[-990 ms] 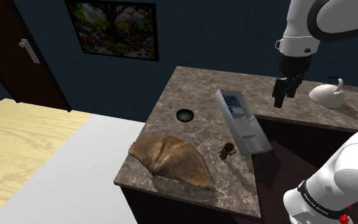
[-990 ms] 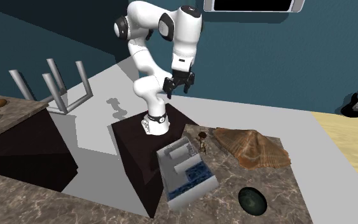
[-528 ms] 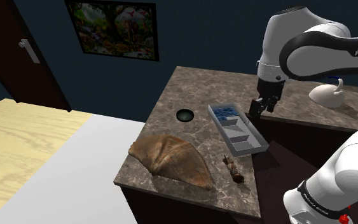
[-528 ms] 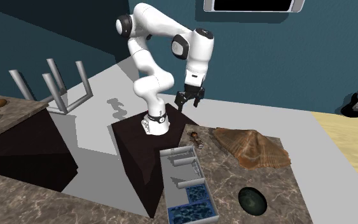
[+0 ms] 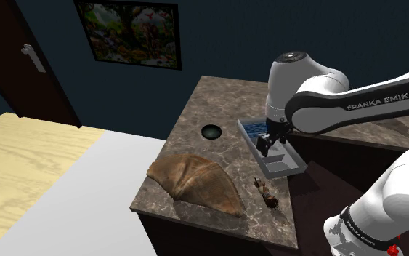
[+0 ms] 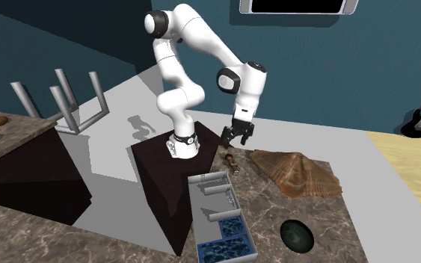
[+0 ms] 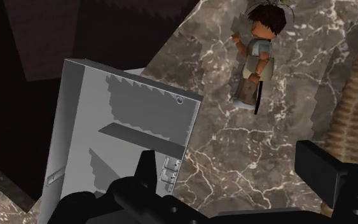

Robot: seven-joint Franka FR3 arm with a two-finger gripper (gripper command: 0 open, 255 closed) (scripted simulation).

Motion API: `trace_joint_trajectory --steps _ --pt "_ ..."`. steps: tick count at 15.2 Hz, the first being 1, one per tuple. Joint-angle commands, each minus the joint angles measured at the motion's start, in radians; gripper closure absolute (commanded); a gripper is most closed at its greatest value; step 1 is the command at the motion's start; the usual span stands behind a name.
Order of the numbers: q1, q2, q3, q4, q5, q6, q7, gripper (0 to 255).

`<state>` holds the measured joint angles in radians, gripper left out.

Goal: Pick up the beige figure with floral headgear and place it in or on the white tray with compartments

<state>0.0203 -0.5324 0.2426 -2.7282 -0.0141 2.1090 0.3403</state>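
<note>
1. On the counter [image 5: 224, 102], the step in hand reads as the approach. Nothing is lifted and the pick is not yet made. Entries 2 to 6 run left to right across the shoulder view.
2. Fan-shaped piece [image 5: 195, 182]: brown and ribbed, lying flat by the counter's front edge. It is no part of the task.
3. Bowl [image 5: 211, 132]: dark and round, behind the fan-shaped piece. Contents cannot be told.
4. Figure [image 5: 266, 193]: lies flat on the counter between the fan-shaped piece and the tray's end, near the front edge. The wrist view shows it [image 7: 257, 54] with brown hair and a pale body, ahead of the fingers and touching neither.
5. Tray [image 5: 288, 167]: white-grey, lying flat, split by dividers. The compartments at the end away from the figure hold a blue filling [image 6: 225, 250]. The compartments nearest the figure [image 7: 88, 108] look bare. The figure is not in it.
6. Gripper [image 5: 268, 143]: hangs above the tray's figure-side end. Whether it is over the tray or just beside it cannot be told. Its fingers [image 7: 323, 175] stand apart, with nothing between them [image 7: 231, 167].
7. Judgement on the next move:
   - Shift towards the figure, straddle its body and descend almost to the counter, since it lies low.
   - Close on it there. A nudge could push it off the edge.
   - A bare compartment is then a short carry.
</note>
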Motion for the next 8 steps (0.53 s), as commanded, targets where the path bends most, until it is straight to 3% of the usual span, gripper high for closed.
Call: trace_joint_trajectory --steps 1,4,8 --pt "-0.010 0.075 0.043 0.002 -0.020 0.088 0.066 0" --pt "-0.044 0.207 0.109 0.019 -0.087 0.212 0.180 0" --pt "-0.061 0.259 0.120 0.006 -0.122 0.276 0.213 0"
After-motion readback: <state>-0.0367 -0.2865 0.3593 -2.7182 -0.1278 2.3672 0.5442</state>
